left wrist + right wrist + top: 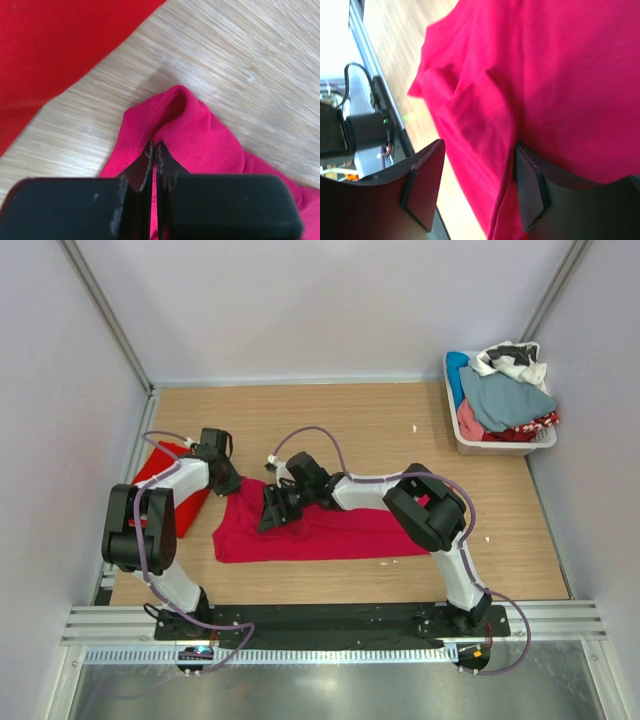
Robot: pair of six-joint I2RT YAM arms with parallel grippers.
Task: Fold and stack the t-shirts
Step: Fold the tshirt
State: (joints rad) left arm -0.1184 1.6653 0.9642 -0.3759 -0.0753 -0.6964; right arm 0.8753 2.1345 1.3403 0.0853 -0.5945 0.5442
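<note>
A deep crimson t-shirt [330, 532] lies spread across the wooden table's middle. My left gripper [229, 480] is at its upper left corner. In the left wrist view that gripper [154, 150] is shut on a raised fold of the crimson t-shirt [200, 135]. A scarlet t-shirt [168, 472] lies folded at the far left, partly under the left arm, and fills the left wrist view's upper left corner [55, 45]. My right gripper [271, 511] hovers low over the crimson shirt's left part. It is open [476, 192], with a loose edge of crimson cloth [545, 75] between its fingers.
A white basket [458, 430] of mixed laundry stands at the back right corner. Pale walls close in the table on three sides. A metal rail [340, 625] with both arm bases runs along the near edge.
</note>
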